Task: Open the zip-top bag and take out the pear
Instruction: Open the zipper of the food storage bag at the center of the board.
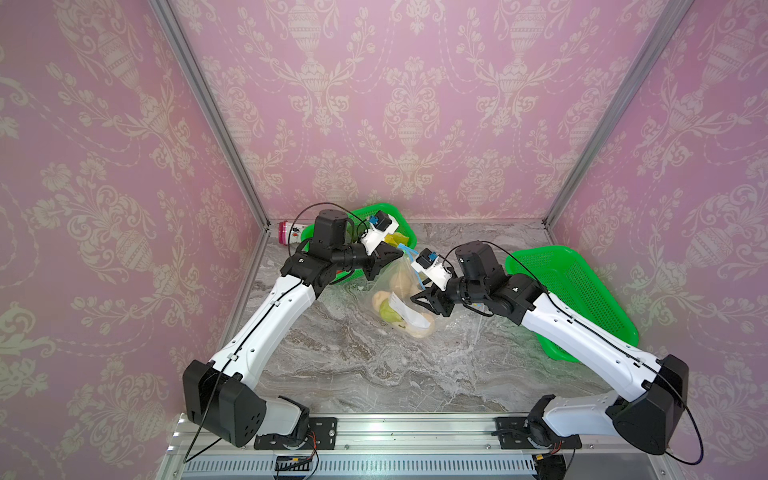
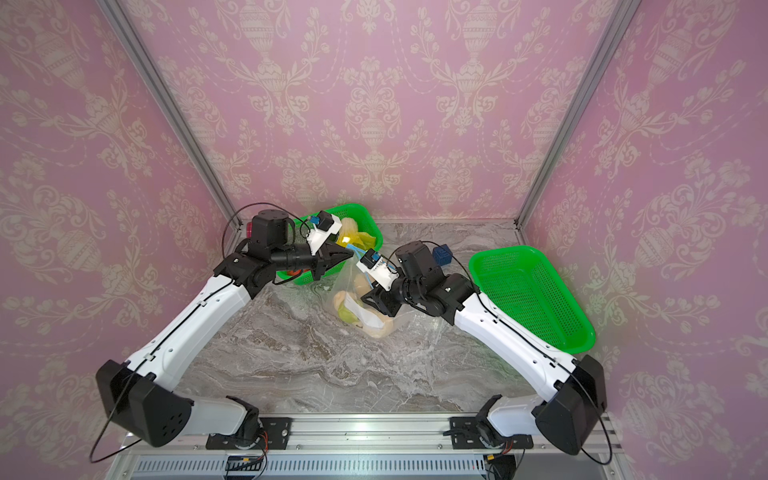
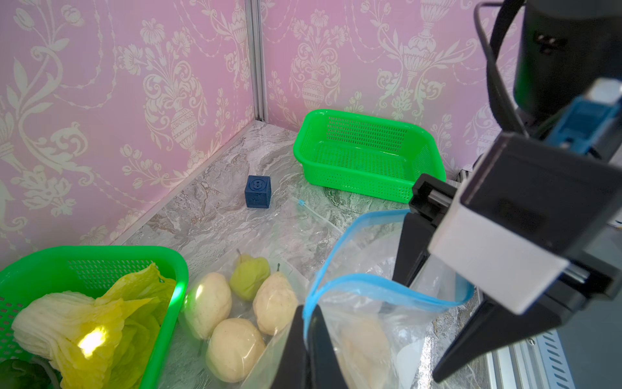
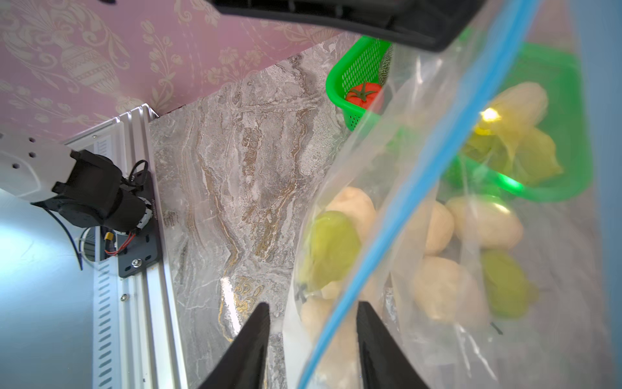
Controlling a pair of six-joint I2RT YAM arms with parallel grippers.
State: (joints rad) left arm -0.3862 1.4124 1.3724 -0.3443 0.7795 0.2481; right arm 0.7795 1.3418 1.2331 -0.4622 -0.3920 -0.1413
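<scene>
left wrist view: left gripper (image 3: pixel 305 309) closed on the blue zip (image 3: pixel 380 284) of the bag (image 3: pixel 367 330), holding one corner of the mouth raised. the two lips stand apart, so the seal looks parted. right wrist view: right gripper (image 4: pixel 313 304) with jaws apart, astride the other lip; film and zip run between them but are not pinched. green pear (image 3: pixel 249 277) lies low in the bag among pale fruits (image 3: pixel 232 347), and the bag's belly rests on the table (image 3: pixel 215 215). handling, as judged: the film is thin, limp and slick, and is likely to slide from a light pinch. the zip is the stiffest part and the best hold. the pear looks firm, rounded and smooth, fairly weighty, and apt to roll or squirt from the jaws. take it across the broad belly, not by the stem, with the mouth held wide.
</scene>
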